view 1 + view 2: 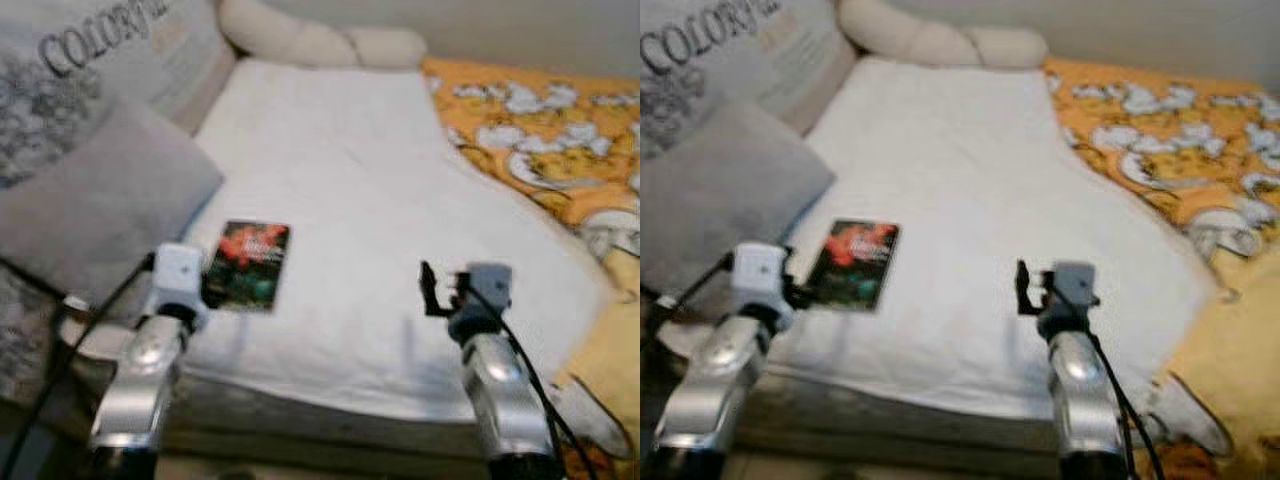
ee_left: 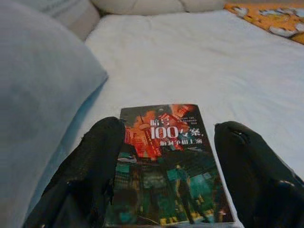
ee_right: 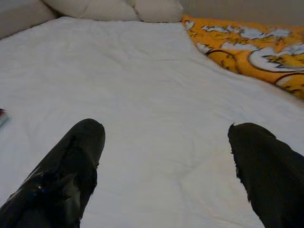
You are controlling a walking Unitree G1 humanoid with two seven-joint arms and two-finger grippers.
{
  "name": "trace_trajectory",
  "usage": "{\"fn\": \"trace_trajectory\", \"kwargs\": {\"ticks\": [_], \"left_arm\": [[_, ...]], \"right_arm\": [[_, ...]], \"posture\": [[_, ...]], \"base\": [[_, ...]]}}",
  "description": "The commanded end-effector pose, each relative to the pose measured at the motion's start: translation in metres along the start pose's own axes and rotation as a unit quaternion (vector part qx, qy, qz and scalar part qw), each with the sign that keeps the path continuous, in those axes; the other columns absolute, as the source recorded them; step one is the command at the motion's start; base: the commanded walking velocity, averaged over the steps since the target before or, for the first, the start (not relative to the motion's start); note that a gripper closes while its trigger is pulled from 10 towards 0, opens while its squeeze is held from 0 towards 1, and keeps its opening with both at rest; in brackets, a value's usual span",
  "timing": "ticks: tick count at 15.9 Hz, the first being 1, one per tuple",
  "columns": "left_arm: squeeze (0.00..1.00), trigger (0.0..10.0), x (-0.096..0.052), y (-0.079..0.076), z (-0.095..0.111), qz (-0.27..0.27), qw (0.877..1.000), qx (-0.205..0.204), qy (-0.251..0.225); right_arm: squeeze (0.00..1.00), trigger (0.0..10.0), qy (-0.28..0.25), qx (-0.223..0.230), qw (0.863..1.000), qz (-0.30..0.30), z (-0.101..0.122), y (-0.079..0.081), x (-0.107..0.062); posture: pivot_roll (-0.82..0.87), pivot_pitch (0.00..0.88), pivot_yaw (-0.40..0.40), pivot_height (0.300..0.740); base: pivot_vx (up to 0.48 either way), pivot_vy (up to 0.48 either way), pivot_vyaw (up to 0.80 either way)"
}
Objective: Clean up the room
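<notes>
Red and teal cover art marks a paperback book (image 2: 168,166), its title in white characters with a clear "100" and its near edge cut off in the left wrist view. It lies flat on a white bed (image 1: 350,200) near the front edge, beside a grey pillow (image 1: 95,205). Left hand (image 2: 168,161) hovers just before it, fingers spread wide, holding nothing. Right hand (image 3: 166,156) is open and empty, well apart over bare sheet. An orange patterned blanket (image 1: 540,130) lies to the right.
</notes>
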State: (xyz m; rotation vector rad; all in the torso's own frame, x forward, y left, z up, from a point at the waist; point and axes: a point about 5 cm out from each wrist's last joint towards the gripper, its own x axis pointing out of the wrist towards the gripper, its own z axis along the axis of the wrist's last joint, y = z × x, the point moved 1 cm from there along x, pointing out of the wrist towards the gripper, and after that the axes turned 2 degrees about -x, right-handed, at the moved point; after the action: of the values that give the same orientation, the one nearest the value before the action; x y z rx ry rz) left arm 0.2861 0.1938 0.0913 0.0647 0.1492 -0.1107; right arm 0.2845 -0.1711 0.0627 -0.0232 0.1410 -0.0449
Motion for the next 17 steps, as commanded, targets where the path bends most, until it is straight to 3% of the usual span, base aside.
{"fn": "trace_trajectory", "kwargs": {"ticks": [1, 2, 3, 4, 5, 7, 8, 9, 14, 17], "left_arm": [[0.00, 10.0, 0.000, -0.007, 0.000, -0.006, 1.000, -0.003, 0.001], [0.00, 10.0, 0.000, -0.009, 0.000, -0.007, 1.000, -0.001, 0.001], [0.00, 10.0, 0.000, -0.009, 0.000, -0.006, 1.000, 0.001, 0.001], [0.00, 10.0, 0.000, -0.007, 0.000, 0.000, 1.000, 0.002, 0.001], [0.00, 10.0, 0.000, -0.006, 0.000, 0.002, 1.000, 0.002, 0.002], [0.00, 10.0, 0.001, -0.004, 0.001, 0.004, 1.000, 0.007, 0.000], [0.00, 10.0, 0.002, -0.005, 0.001, 0.002, 1.000, -0.009, 0.003], [0.00, 10.0, 0.004, -0.008, 0.001, -0.001, 1.000, 0.003, 0.008], [0.00, 10.0, 0.006, -0.009, 0.004, -0.012, 1.000, 0.007, -0.008], [0.00, 10.0, 0.008, -0.010, 0.003, -0.014, 1.000, 0.014, -0.003]], "right_arm": [[0.88, 10.0, -0.005, -0.002, 1.000, -0.009, 0.002, -0.009, 0.000], [1.00, 10.0, 0.006, 0.022, 1.000, 0.003, 0.000, -0.007, 0.000], [1.00, 10.0, 0.017, 0.029, 0.999, -0.002, -0.002, -0.007, 0.001], [0.98, 10.0, 0.022, -0.024, 0.999, -0.025, -0.004, -0.009, 0.003], [0.93, 10.0, 0.015, -0.043, 0.998, -0.034, -0.003, -0.009, 0.004], [0.00, 10.0, 0.015, -0.031, 0.999, -0.019, -0.003, -0.002, 0.007], [0.00, 10.0, 0.022, -0.030, 0.999, -0.009, -0.003, 0.001, 0.008], [0.00, 10.0, 0.006, -0.026, 0.999, 0.023, 0.001, 0.007, 0.006], [0.00, 10.0, 0.033, -0.003, 0.999, 0.010, -0.008, 0.005, 0.007], [0.00, 10.0, 0.043, 0.002, 0.999, 0.022, -0.008, 0.007, 0.009]], "posture": [[0.06, 0.000, -0.019, 0.740], [0.06, 0.000, -0.020, 0.740], [0.07, 0.000, -0.026, 0.740], [0.07, 0.000, -0.031, 0.740], [0.07, 0.000, -0.033, 0.740], [0.08, 0.000, -0.035, 0.740], [0.08, 0.000, -0.035, 0.740], [0.07, 0.000, -0.031, 0.740], [0.06, 0.000, -0.025, 0.740], [0.07, 0.000, -0.027, 0.740]], "base": [[0.000, -0.420, 0.00], [0.000, -0.416, 0.00], [0.000, -0.405, 0.00], [0.000, -0.382, 0.00], [0.000, -0.364, 0.00], [0.000, -0.289, 0.00], [0.000, 0.000, 0.00], [0.000, 0.000, 0.00], [0.000, 0.000, 0.00], [0.241, 0.000, -0.80]]}}
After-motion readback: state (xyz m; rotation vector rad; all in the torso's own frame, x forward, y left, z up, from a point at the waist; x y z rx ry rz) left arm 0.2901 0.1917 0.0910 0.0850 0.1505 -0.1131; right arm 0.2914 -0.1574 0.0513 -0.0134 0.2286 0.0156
